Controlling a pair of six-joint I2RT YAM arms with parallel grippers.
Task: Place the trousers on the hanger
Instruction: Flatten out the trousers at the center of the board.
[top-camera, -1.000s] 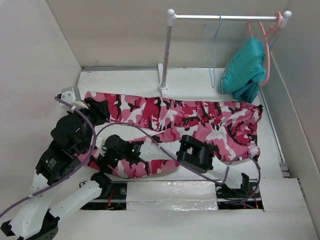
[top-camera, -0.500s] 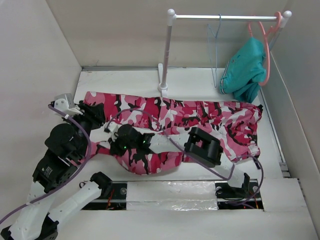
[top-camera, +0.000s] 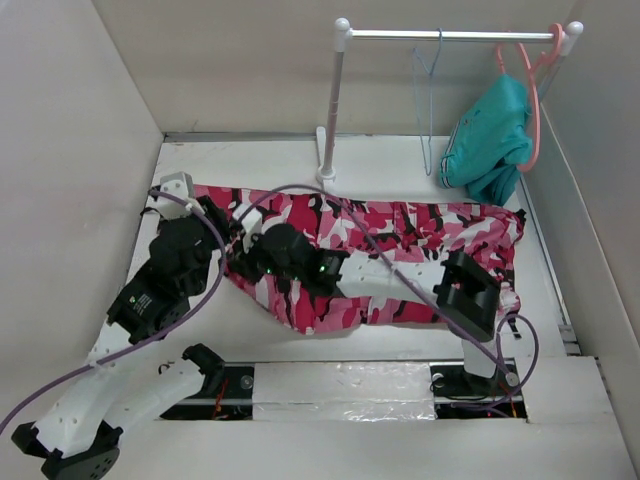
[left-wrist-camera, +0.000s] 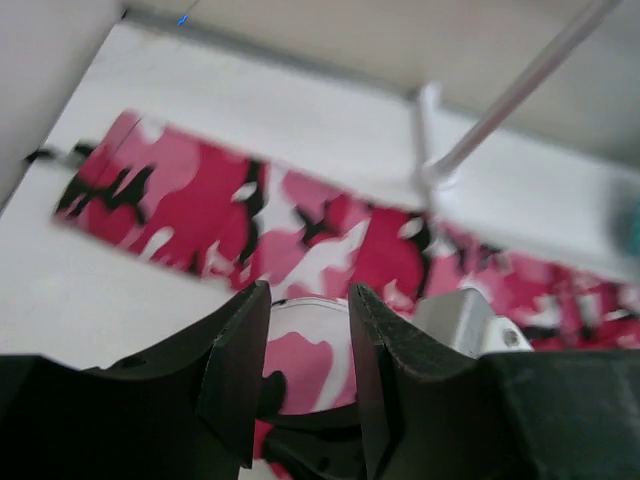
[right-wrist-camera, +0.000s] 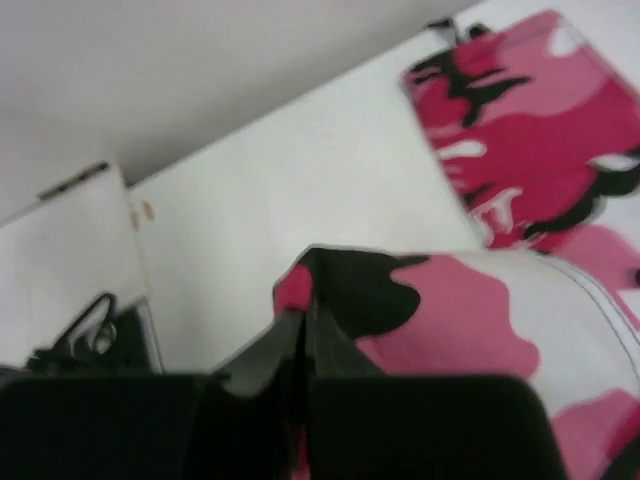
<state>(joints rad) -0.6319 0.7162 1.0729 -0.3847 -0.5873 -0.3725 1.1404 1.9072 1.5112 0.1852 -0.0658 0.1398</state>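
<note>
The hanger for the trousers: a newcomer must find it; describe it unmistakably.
Look at the white rail at the far side. The hanger hangs near its middle, left of the coral-pink hanger holding a teal garment. It is thin, pale blue and bare.

The white table carried the camouflage trousers, which lay lengthwise across its middle, one leg bunched and doubled over toward the near edge. A white rack stood with its foot on the table just behind the trousers.
</note>
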